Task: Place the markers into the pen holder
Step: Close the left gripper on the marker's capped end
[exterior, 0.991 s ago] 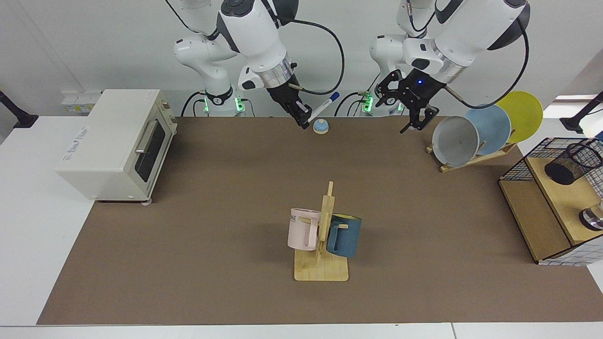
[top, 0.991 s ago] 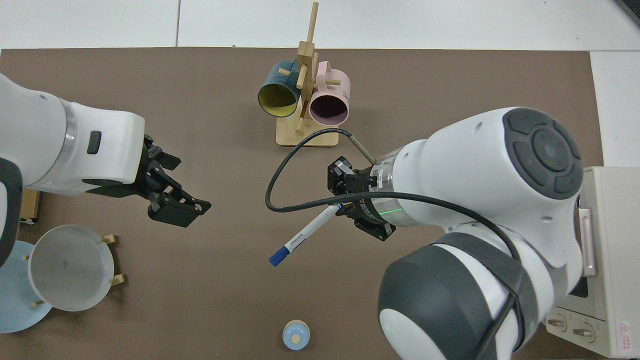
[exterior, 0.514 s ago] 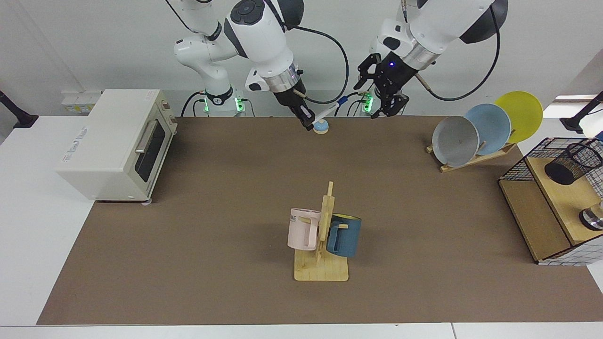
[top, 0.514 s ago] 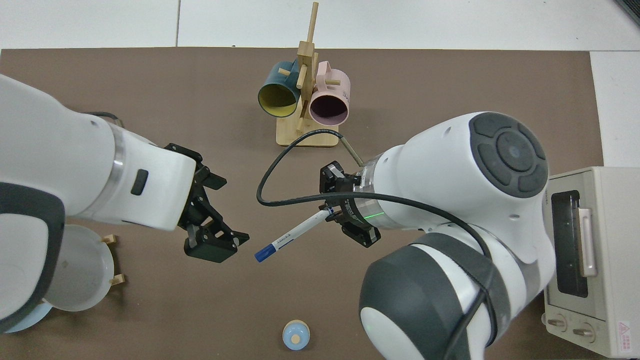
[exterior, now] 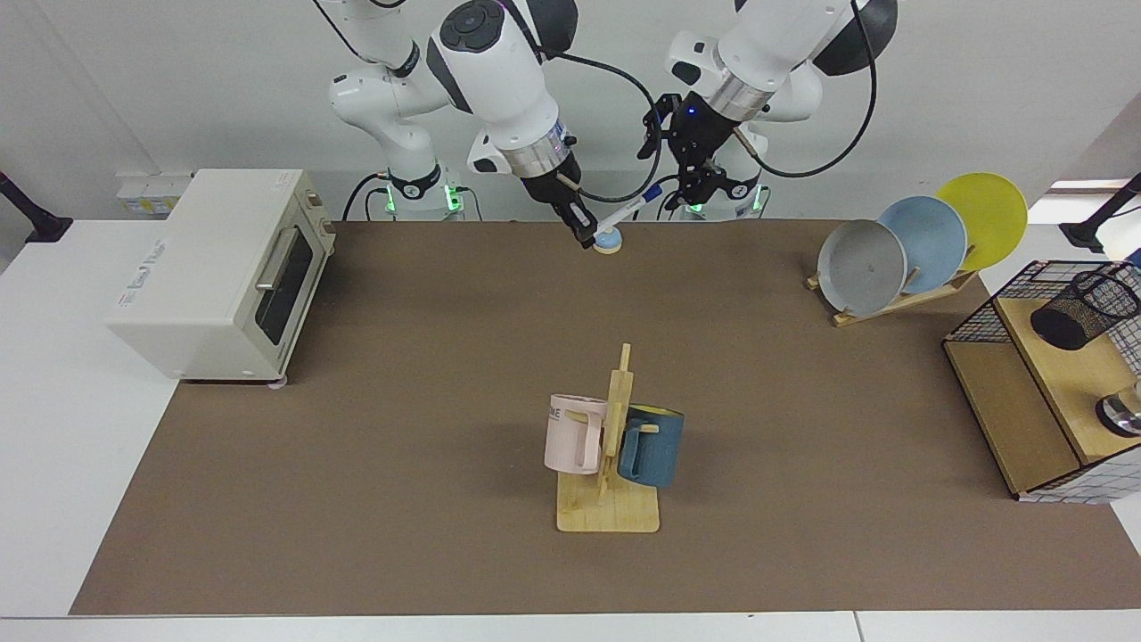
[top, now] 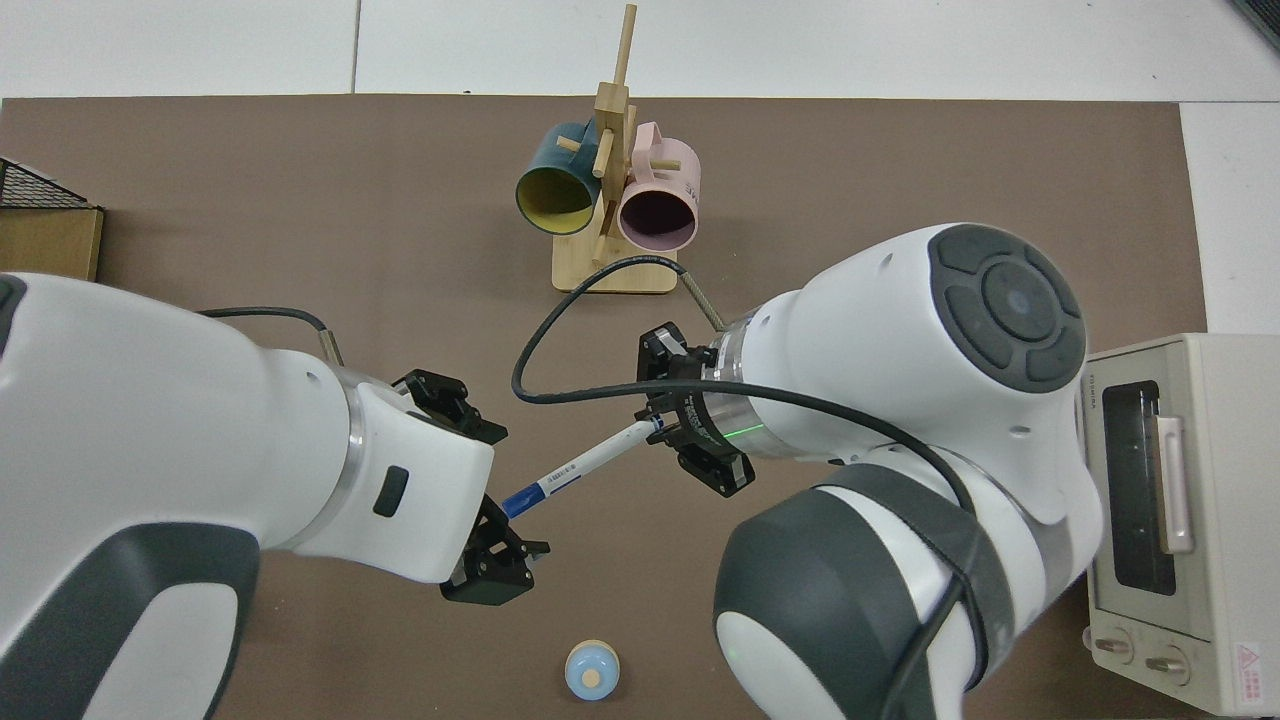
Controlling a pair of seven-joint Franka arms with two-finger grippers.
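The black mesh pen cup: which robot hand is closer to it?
Left. The left gripper is nearer the pen holder, though far from it at the table's back. The right gripper, holding the marker, is farther.

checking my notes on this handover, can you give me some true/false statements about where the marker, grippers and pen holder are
1. The right gripper holds the marker by its tail end. True.
2. The marker lies on the table. False: it is held in the air, between the two arms.
3. The left gripper is at the marker's blue-capped end. True.
4. The pen holder stands beside the toaster oven. False: it sits in the wire basket, far from the oven.
5. Both mugs hang on the wooden rack. True.
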